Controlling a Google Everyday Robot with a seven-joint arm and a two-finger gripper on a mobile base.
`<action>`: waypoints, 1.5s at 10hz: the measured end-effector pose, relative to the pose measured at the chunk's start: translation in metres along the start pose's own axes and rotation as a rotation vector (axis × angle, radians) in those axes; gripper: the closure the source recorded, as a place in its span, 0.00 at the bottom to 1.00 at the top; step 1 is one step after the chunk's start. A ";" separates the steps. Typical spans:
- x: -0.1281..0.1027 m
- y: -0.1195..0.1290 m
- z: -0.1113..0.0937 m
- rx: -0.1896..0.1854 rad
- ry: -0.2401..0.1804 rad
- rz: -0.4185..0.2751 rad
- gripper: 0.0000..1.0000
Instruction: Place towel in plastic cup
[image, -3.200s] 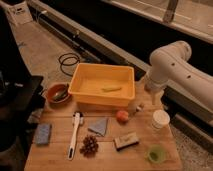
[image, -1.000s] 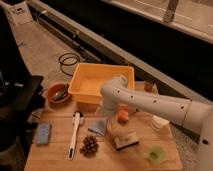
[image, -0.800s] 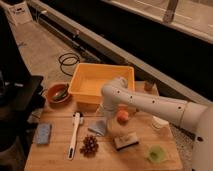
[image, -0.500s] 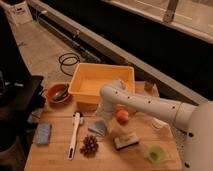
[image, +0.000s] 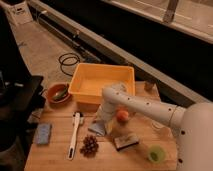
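Observation:
The towel (image: 96, 129), a small grey-blue folded cloth, lies on the wooden table (image: 55, 159) in front of the yellow bin. My gripper (image: 100, 121) reaches down from the white arm and sits right on the towel's upper edge, covering part of it. The plastic cup (image: 156, 154), short and light green, stands upright near the table's front right corner, well to the right of the gripper.
A yellow bin (image: 102, 82) stands behind the gripper. A bowl (image: 58, 93) sits at the left, with a blue pad (image: 43, 134) and a white brush (image: 75, 136) in front of it. A pine cone (image: 89, 145), an orange ball (image: 122, 115) and a small block (image: 126, 141) lie around the towel.
The arm has swung from the table's back right over to the towel. In the last second the gripper has settled a little lower onto it. The towel has not moved.

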 end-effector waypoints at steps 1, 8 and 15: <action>-0.006 -0.006 -0.005 0.007 0.016 -0.020 0.56; -0.022 -0.010 -0.041 0.037 0.104 -0.050 0.90; -0.001 0.057 -0.137 0.011 0.188 0.051 0.90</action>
